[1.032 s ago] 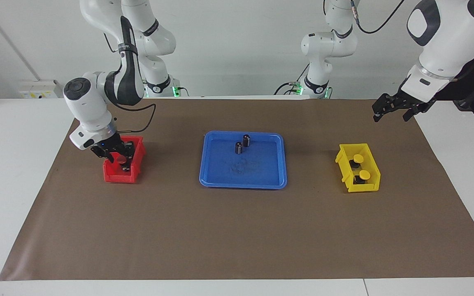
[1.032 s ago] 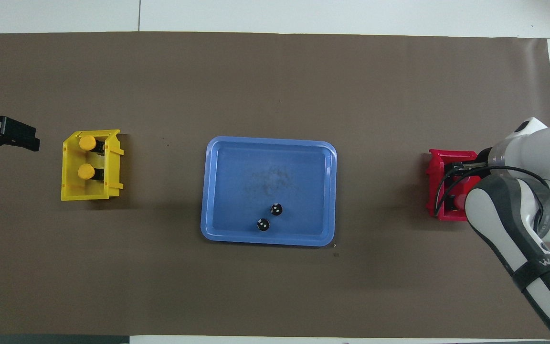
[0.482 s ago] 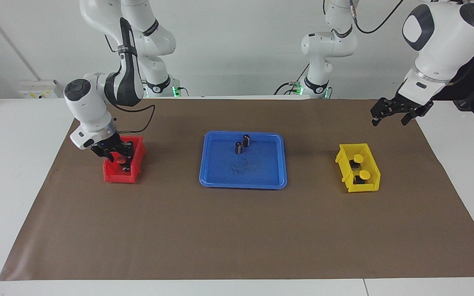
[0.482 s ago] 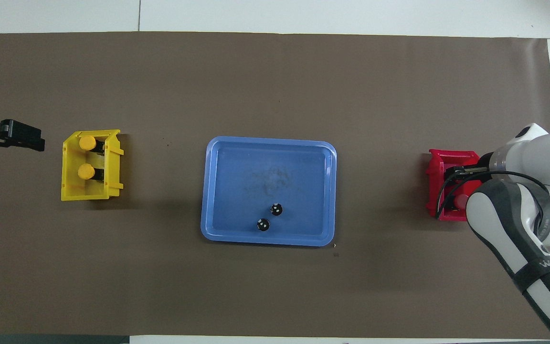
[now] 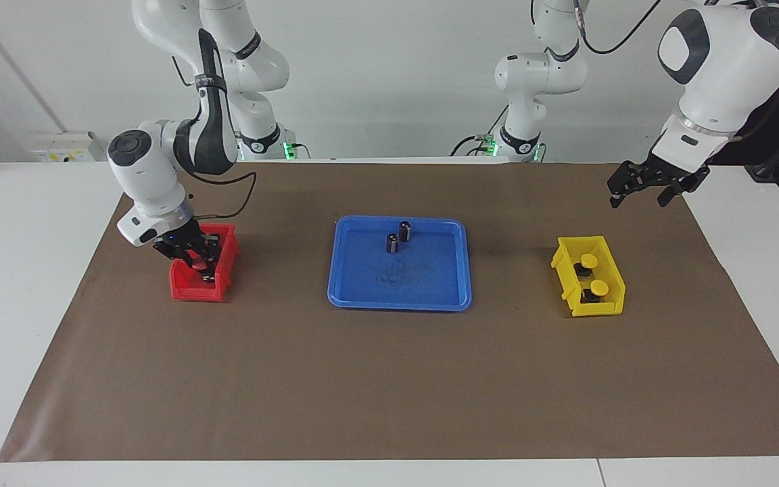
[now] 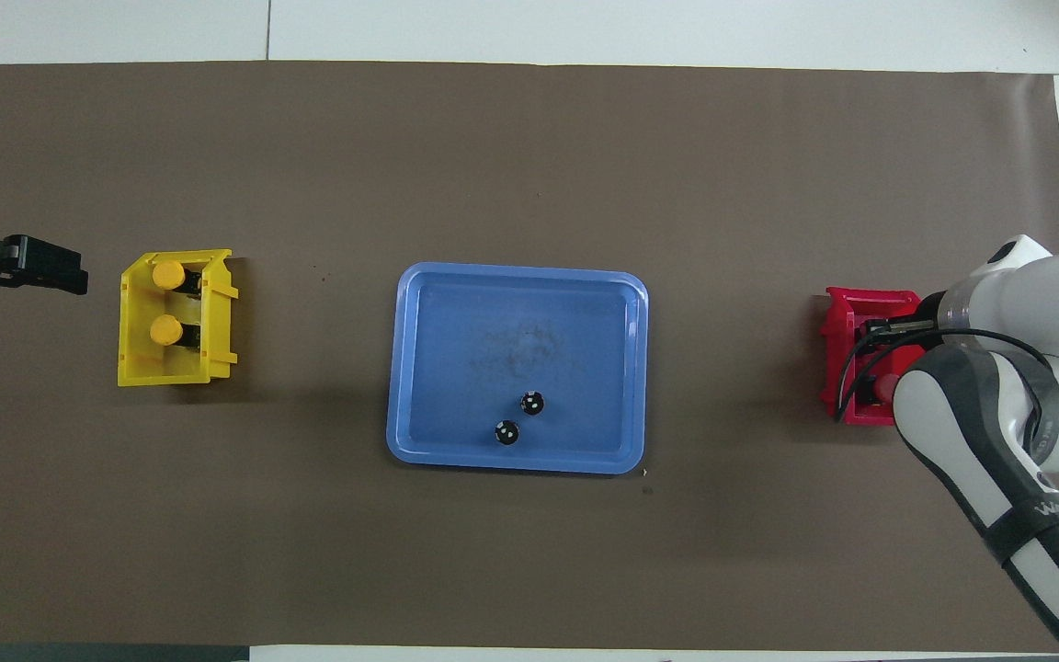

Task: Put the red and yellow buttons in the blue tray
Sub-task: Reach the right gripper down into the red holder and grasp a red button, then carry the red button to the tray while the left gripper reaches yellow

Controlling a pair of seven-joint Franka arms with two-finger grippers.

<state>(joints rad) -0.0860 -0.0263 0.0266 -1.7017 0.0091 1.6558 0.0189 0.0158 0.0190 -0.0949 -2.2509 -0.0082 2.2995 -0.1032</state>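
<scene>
The right hand [image 5: 195, 260] is down inside the red bin [image 5: 190, 289] at the right arm's end of the desk [image 5: 17, 223], its fingers drawn together on a red button [image 5: 198, 265]; only a sliver of red cap shows between them. Whether a second red button sits in that bin I cannot tell, as the hand and wrist cover most of it from both angles. The left hand [image 5: 645, 184] hangs wide open and holds nothing, up in the air near the yellow bin [image 5: 599, 308] at the left arm's end of the brown mat [image 5: 389, 392], where that arm waits.

In the yellow bin stand the two yellow buttons [image 6: 167, 301], caps up, one just beside the other. The blue tray [image 5: 399, 302] lies in the middle, between the bins, holding only two dark capless cylinders [image 5: 397, 237] near its rim on the robots' side.

These buttons look light, hard plastic, not fragile. The round caps are smooth and likely slippery, so I would pinch the squarer black body under the cap, or the cap across its widest part. Lifting straight up should clear the bin wall.
</scene>
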